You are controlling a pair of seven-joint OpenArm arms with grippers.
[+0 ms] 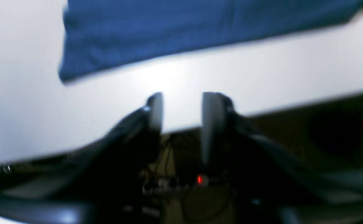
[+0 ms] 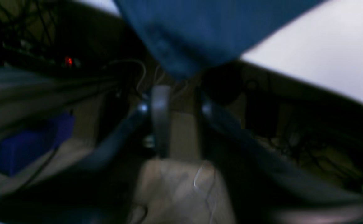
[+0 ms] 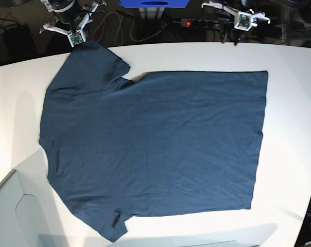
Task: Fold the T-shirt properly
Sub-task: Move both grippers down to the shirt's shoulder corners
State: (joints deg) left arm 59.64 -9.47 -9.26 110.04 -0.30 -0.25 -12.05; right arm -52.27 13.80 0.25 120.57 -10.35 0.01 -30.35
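The T-shirt (image 3: 155,149) lies spread flat on the white desk (image 3: 294,103), ready for folding, while the left gripper (image 1: 181,109) and right gripper (image 2: 176,99) hang parted and empty at its far edge.

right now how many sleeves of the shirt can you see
2. One sleeve lies at the table's far edge by the right gripper; the other sleeve lies at the near edge.

1. The base view is bright and sharp; the white worktop (image 3: 294,128) takes warm glare at its left edge.
2. Both wrist views are blurred and dim below.
3. Glare whitens the worktop in the left wrist view.
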